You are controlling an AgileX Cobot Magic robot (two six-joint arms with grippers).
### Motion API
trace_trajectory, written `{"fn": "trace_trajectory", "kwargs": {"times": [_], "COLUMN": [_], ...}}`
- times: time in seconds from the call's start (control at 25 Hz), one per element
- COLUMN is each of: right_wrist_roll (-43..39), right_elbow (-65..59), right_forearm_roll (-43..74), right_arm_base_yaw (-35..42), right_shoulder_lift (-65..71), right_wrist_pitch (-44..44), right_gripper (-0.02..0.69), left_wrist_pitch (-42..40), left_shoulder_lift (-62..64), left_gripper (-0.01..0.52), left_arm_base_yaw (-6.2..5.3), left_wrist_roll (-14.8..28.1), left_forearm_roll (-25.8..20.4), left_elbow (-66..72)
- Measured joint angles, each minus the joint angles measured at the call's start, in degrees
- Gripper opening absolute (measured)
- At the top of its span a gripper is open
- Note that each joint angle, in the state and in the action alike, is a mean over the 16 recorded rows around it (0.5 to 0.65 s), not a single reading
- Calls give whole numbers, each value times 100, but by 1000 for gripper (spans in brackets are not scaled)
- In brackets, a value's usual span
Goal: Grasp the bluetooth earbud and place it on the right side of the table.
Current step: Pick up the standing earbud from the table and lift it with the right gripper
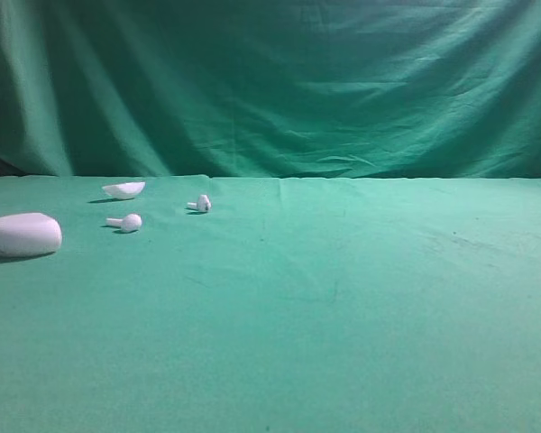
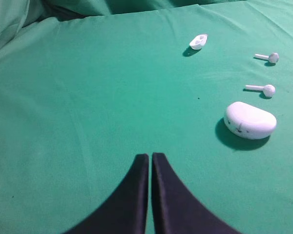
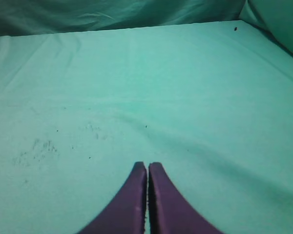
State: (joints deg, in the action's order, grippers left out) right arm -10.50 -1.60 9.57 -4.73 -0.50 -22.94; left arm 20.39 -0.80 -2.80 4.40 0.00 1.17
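Observation:
The bluetooth earbud (image 1: 200,204) is tiny and white, with a short stem and a dark spot on its head. It lies on the green table (image 1: 343,298) at the left back. In the left wrist view the earbud (image 2: 268,57) lies far right and well ahead of my left gripper (image 2: 150,156), which is shut and empty, low over the cloth. My right gripper (image 3: 147,165) is shut and empty over bare cloth (image 3: 136,73); no earbud shows in its view. Neither gripper shows in the exterior high view.
A plain white earbud with a longer stem (image 1: 126,222) (image 2: 262,89) lies left of the task earbud. A large white pebble-shaped case (image 1: 22,234) (image 2: 250,120) sits at the far left. A white shell-like piece (image 1: 124,189) (image 2: 198,41) lies behind them. A green backdrop (image 1: 270,81) hangs behind.

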Motion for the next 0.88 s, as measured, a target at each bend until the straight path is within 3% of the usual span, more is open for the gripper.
{"fn": "trace_trajectory", "kwargs": {"times": [0.64, 0.88], "right_wrist_roll": [5, 9], "right_elbow": [0, -1], "right_forearm_roll": [69, 199], "right_arm_base_yaw": [0, 0], "right_shoulder_lift": [0, 0], "right_wrist_pitch": [30, 528], "right_gripper": [0, 0], "left_wrist_pitch": [0, 0], "left_shoulder_lift": [0, 0], "left_gripper": [0, 0], "left_arm_base_yaw": [0, 0], "left_wrist_roll": [0, 0], "left_forearm_roll": [0, 0], "left_elbow": [0, 0]}}
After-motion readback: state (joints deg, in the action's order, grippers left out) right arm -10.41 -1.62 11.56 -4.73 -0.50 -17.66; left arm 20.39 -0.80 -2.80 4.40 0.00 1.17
